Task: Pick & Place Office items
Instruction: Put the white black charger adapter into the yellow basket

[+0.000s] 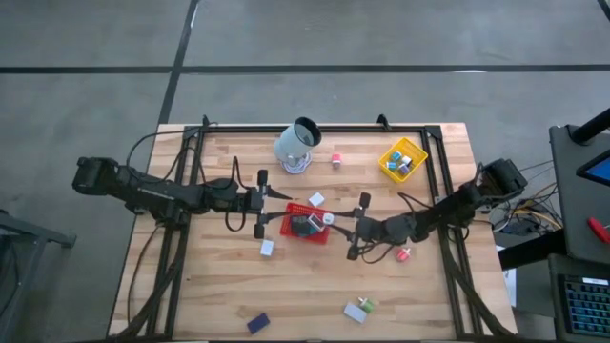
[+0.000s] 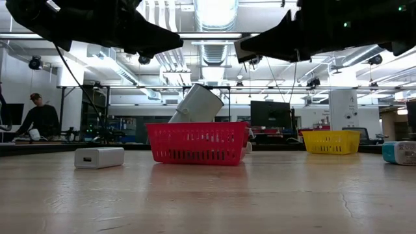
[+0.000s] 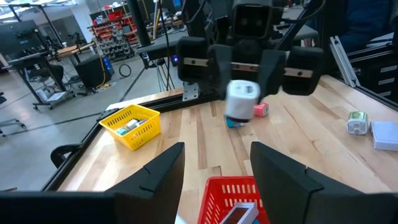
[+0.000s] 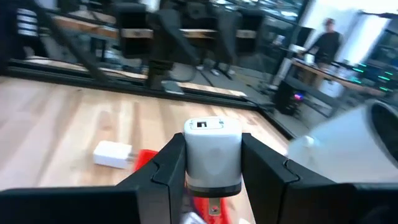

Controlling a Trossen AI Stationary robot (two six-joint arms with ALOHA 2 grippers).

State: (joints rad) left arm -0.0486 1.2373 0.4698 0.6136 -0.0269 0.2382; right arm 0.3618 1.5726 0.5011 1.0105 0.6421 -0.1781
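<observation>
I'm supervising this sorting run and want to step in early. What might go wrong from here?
1. The right gripper holds a white charger block over the red tray; released off-centre, it may bounce off the rim.
2. The left gripper hangs open at the same tray, so the arms may clash.
3. The tilted cup nearby might tip.

Grey concrete floor (image 1: 86,105) around the wooden table (image 2: 214,195); ceiling strip lights (image 2: 214,13); monitors (image 2: 266,114); a person (image 2: 40,117) at a bench.
</observation>
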